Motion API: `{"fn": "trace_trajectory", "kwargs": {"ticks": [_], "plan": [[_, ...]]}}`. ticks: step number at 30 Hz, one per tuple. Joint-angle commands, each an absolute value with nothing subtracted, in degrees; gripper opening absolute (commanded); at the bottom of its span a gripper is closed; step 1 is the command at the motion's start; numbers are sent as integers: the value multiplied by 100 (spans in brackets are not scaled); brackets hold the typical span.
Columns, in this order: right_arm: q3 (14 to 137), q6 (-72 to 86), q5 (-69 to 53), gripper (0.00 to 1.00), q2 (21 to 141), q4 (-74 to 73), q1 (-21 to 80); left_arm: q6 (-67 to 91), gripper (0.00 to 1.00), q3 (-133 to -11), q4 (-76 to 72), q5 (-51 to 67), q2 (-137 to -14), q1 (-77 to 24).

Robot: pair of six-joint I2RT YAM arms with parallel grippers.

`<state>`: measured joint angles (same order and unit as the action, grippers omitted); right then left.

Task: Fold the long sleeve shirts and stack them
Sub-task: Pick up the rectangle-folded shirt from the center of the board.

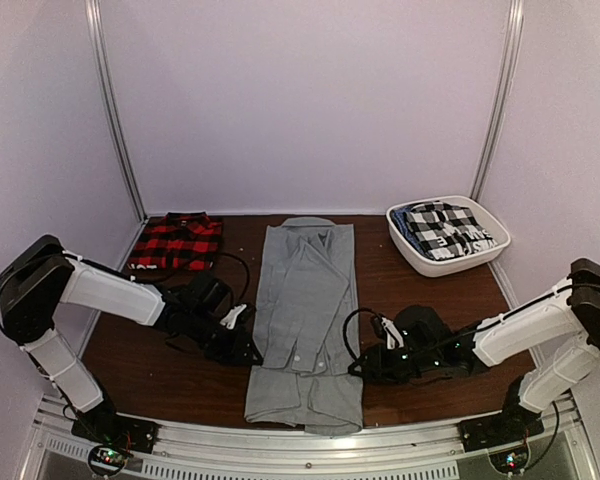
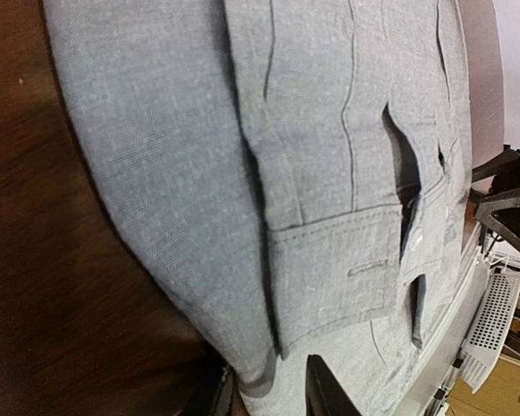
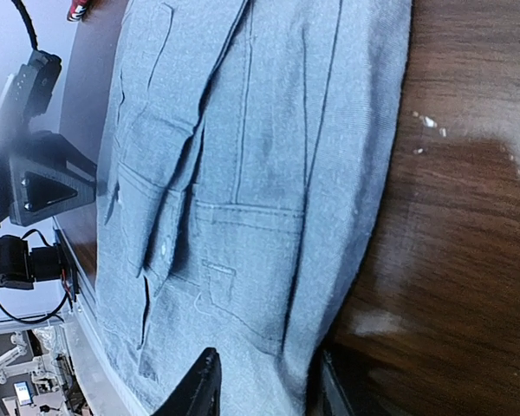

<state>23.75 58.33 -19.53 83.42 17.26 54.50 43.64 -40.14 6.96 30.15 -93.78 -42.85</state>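
Observation:
The light grey long sleeve shirt (image 1: 305, 310) lies flat down the middle of the table, collar far, both sleeves folded inward over the body. The red-and-black plaid shirt (image 1: 177, 242) sits folded at the back left. My left gripper (image 1: 245, 350) is low at the grey shirt's left edge. In the left wrist view its jaws (image 2: 273, 394) stand apart, astride the folded edge of the cloth (image 2: 243, 173). My right gripper (image 1: 365, 365) is at the shirt's right edge. Its jaws (image 3: 264, 390) are likewise apart, with the side edge (image 3: 243, 173) between them.
A white basket (image 1: 420, 262) holding black-and-white checked cloth stands at the back right. The metal rail of the table's near edge (image 1: 300, 440) runs just below the shirt's hem. White walls enclose the table on three sides.

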Motion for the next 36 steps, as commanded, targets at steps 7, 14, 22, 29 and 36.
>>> {"fn": "trace_trajectory", "kwargs": {"ticks": [7, 14, 22, 29, 36], "plan": [[2610, 5858, -2176, 27, 8503, 1996, 5381, 4721, 21, -4057, 235, 3804, -9453, -4289], [2610, 5893, -2258, 15, 8425, 2089, 5309, 5018, 11, -3981, -156, 4099, -9385, -4288], [2550, 5949, -2350, 5, 8445, 2257, 5300, 5106, 2, -3860, -68, 3952, -9344, -4289], [2536, 5923, -2376, 4, 8496, 2273, 5299, 5044, 15, -3813, 212, 3667, -9357, -4289], [2462, 5934, -2396, 12, 8568, 2302, 5297, 5042, 30, -3819, 185, 3532, -9494, -4304]]}}
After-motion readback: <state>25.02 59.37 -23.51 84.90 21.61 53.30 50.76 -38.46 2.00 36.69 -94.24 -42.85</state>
